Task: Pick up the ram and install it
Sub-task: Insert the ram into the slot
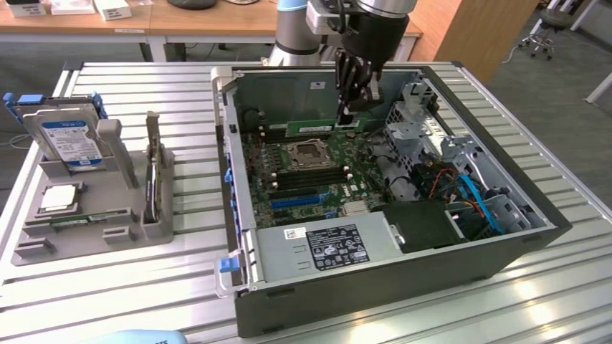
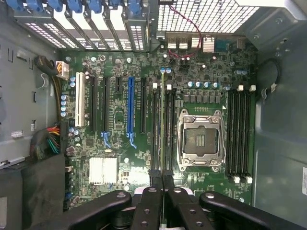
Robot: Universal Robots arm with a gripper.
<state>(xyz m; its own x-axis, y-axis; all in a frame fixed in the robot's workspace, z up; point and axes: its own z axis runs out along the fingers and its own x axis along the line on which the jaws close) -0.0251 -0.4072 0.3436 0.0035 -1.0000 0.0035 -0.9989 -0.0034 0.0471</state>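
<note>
The ram is a thin green stick standing on edge inside the open computer case, over the motherboard between the processor socket and the blue slot. My gripper reaches down into the case and is shut on the ram's end nearer the drive cage. In the wrist view the ram shows edge-on as a thin line running out from the shut gripper, lined up between two memory slots with white latches. I cannot tell whether it sits in a slot or hangs just above one.
The empty processor socket lies beside the slots. A metal drive cage and cables crowd the case at the exterior view's right, and the power supply sits near the front. A grey holder at the left carries a hard drive and a processor chip.
</note>
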